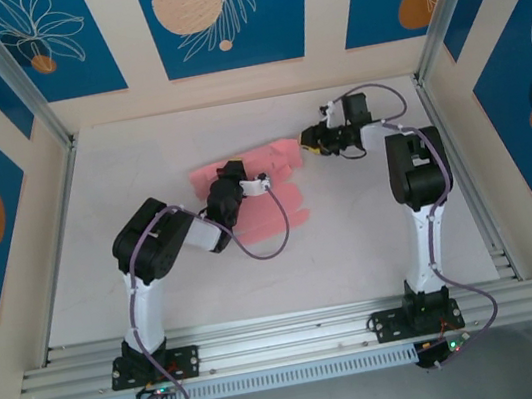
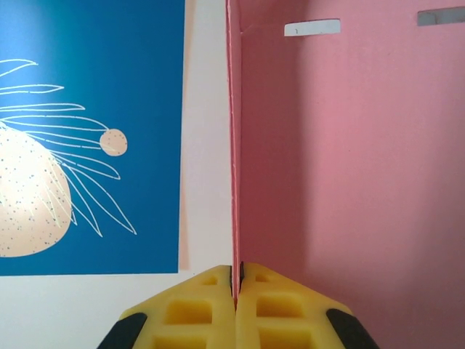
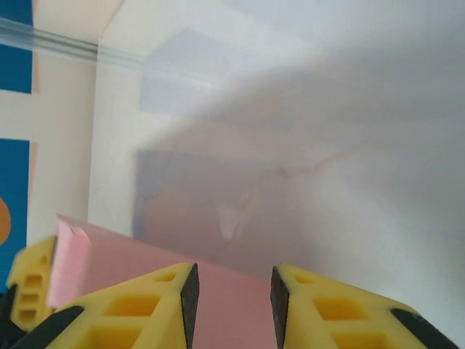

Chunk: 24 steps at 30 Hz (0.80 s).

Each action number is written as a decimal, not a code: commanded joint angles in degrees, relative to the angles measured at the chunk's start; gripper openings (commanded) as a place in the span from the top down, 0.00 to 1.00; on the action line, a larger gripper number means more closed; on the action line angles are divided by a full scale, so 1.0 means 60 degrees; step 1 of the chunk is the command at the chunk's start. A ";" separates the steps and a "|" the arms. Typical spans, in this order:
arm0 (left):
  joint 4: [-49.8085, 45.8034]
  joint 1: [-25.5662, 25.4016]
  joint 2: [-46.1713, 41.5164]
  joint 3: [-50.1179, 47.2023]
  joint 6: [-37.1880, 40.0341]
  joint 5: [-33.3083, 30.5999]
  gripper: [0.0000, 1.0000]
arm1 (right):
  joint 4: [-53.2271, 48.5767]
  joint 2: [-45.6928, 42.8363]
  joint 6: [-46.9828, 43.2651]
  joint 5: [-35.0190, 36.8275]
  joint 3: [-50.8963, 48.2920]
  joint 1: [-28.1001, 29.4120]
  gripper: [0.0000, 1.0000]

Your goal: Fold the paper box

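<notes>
The paper box (image 1: pixel 270 214) is a salmon-pink card sheet lying partly unfolded at the middle of the table. My left gripper (image 1: pixel 231 177) sits over its left part. In the left wrist view its yellow fingers (image 2: pixel 211 309) are shut on the edge of an upright pink panel (image 2: pixel 349 182), my left gripper (image 2: pixel 235 280) pinching it from both sides. My right gripper (image 1: pixel 310 141) hovers at the sheet's raised right flap (image 1: pixel 285 152). In the right wrist view my right gripper (image 3: pixel 232 291) is open, with pink card (image 3: pixel 145 269) lying past the gap and no pad touching it.
The white table (image 1: pixel 373 233) is bounded by beige walls with blue leaf-patterned panels (image 1: pixel 224 14). Aluminium posts (image 1: pixel 440 20) stand at the back corners and rails (image 1: pixel 268 341) run along the near edge. Bare table lies right of the sheet.
</notes>
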 commanded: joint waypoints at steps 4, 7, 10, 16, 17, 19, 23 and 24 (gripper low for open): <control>-0.0214 -0.0197 0.0408 -0.0101 0.0233 0.0042 1.00 | -0.0605 0.1386 -0.0211 -0.0663 0.1803 0.0345 0.65; -0.0118 -0.0221 0.0488 -0.0095 0.0239 0.0005 1.00 | -0.0656 0.1827 -0.0223 -0.1141 0.2228 0.0351 0.65; -0.0074 -0.0225 0.0606 -0.0066 0.0277 -0.0013 1.00 | -0.0595 0.2027 -0.0273 -0.1814 0.2324 0.0331 0.65; 0.0028 -0.0231 0.0793 0.0073 0.0308 -0.0097 1.00 | -0.0320 0.1302 -0.0493 -0.2240 0.1201 0.0331 0.65; 0.0048 -0.0242 0.0818 0.0088 0.0346 -0.0097 1.00 | -0.0125 0.1085 -0.0473 -0.2249 0.0839 0.0339 0.65; 0.0058 -0.0242 0.0832 0.0116 0.0381 -0.0089 1.00 | 0.0250 0.0732 -0.0360 -0.2294 0.0295 0.0372 0.65; 0.0084 -0.0280 0.0764 0.0147 0.0427 -0.0087 1.00 | 0.0692 0.0206 -0.0249 -0.2232 -0.0420 0.0572 0.65; 0.0106 -0.0289 0.0724 0.0147 0.0439 -0.0110 1.00 | 0.0832 0.0103 -0.0220 -0.2183 -0.0577 0.0629 0.65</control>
